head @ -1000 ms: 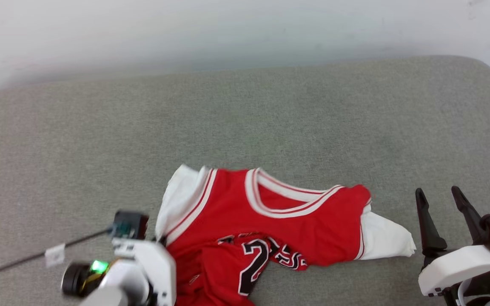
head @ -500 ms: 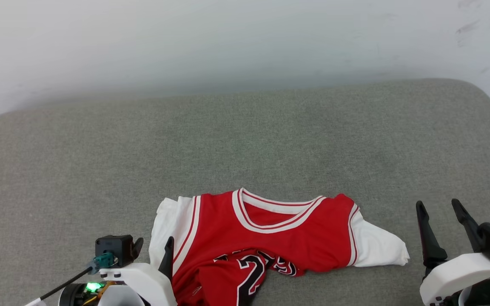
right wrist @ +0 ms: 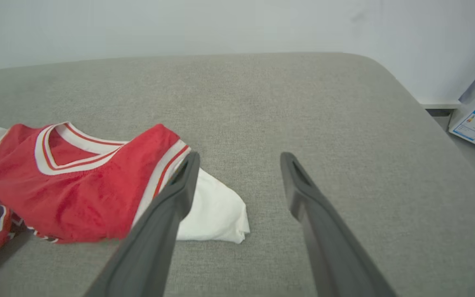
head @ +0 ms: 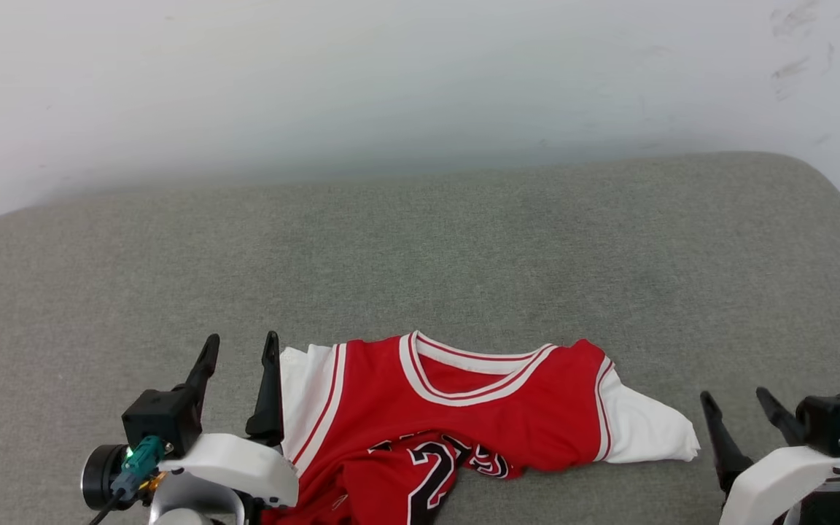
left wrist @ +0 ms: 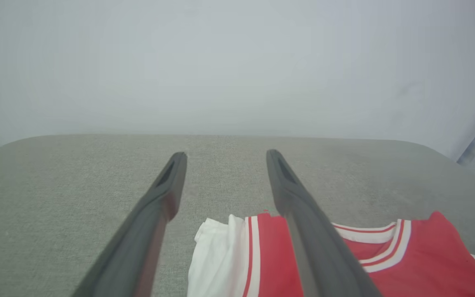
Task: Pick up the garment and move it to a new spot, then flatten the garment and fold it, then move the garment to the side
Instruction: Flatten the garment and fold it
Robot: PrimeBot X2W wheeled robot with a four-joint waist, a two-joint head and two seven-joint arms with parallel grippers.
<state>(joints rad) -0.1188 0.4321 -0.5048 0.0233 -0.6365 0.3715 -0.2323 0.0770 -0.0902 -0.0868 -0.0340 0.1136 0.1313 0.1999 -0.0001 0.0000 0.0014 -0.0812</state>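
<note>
My left pincer (head: 241,337) sits lower left in the head view, both fingers pointing up and away from me, spread wide, nothing between them. Its inner finger stands just beside the shirt's (head: 478,415) white sleeve on my left; can't tell if it touches. In the left wrist view that finger crosses in front of the red shoulder, the other is over bare cushion (head: 464,240). My right pincer (head: 733,395) is lower right, fingers up, also wide open and empty, near the other white sleeve's tip but apart from it

Shirt lies on the near part of the cushion between the 2 pincers, collar toward the wall (head: 391,73). Top half is fairly flat, lower half bunched so the black number is crumpled

Versus 1 s ago: left wrist was turned sideways at the shirt's left edge, fingers hidden; now they point up, parted and clear of the cloth. That sleeve was puffed up then, it lies flat now. Head camera has shifted, so the cushion's far edge sits lower in view. Right pincer has moved slightly toward me and down, still open
</note>
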